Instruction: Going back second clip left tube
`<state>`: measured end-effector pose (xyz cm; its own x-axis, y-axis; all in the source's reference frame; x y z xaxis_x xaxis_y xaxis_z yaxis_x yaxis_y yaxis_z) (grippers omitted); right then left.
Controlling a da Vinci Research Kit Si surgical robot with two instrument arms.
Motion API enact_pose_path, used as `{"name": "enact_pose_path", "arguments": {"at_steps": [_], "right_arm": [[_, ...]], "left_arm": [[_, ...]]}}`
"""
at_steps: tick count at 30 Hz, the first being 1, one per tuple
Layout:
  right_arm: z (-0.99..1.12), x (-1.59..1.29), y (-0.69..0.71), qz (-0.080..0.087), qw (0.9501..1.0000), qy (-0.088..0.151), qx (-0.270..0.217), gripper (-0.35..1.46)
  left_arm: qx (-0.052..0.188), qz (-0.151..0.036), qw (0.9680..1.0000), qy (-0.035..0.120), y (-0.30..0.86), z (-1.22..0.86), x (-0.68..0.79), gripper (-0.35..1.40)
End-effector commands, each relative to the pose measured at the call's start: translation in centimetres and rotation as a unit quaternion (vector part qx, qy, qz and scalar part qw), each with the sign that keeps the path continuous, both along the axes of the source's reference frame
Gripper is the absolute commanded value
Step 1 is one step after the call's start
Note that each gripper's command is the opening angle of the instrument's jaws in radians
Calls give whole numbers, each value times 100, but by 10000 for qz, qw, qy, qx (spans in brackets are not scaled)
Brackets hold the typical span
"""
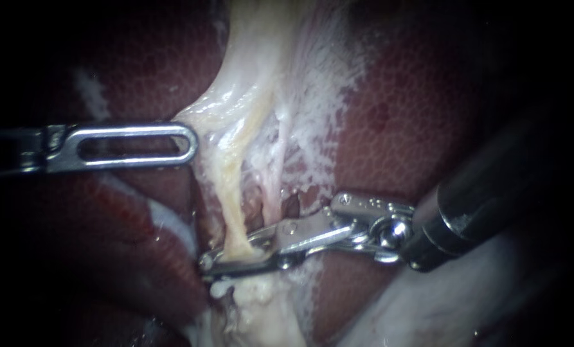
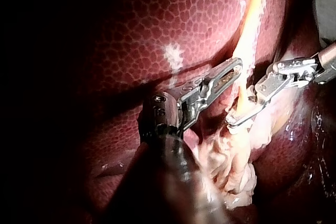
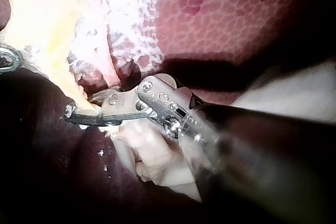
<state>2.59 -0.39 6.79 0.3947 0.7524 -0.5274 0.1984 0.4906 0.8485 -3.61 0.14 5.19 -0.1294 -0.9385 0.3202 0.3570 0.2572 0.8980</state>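
We judge the clipping about done and the withdrawal not yet begun. Our right instrument (image 1: 215, 260) has its jaws clamped across the left tube (image 1: 234, 212), low on the yellow strand that runs down over the liver (image 1: 402, 128), though we cannot make out a clip between them. Our left instrument (image 1: 189, 144) sits higher up, just beside the tube, jaws closed on the tissue there and holding it pulled to the left; next, the right jaws must part fully and slide straight back without dragging the tube.
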Motion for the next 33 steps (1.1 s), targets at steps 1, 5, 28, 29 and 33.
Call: {"name": "enact_pose_path", "arguments": {"at_steps": [1,5,28,29,33], "right_arm": [[0,0,0,0,10000,-1,-1,-35],[0,1,0,1,10000,-1,-1,-35],[-7,10,-4,-96,9929,538,-1055,51],[-7,10,-4,-98,9926,551,-1080,51],[-8,10,-4,-111,9895,653,-1288,52]], "left_arm": [[1,-2,10000,6,0,0,0,-35],[1,-3,10000,7,0,-1,0,-35],[-6,-8,10000,13,-2,0,-1,-35],[-7,-8,10000,13,-3,0,-1,-35],[-7,-9,10000,14,-3,0,-1,-35]]}}
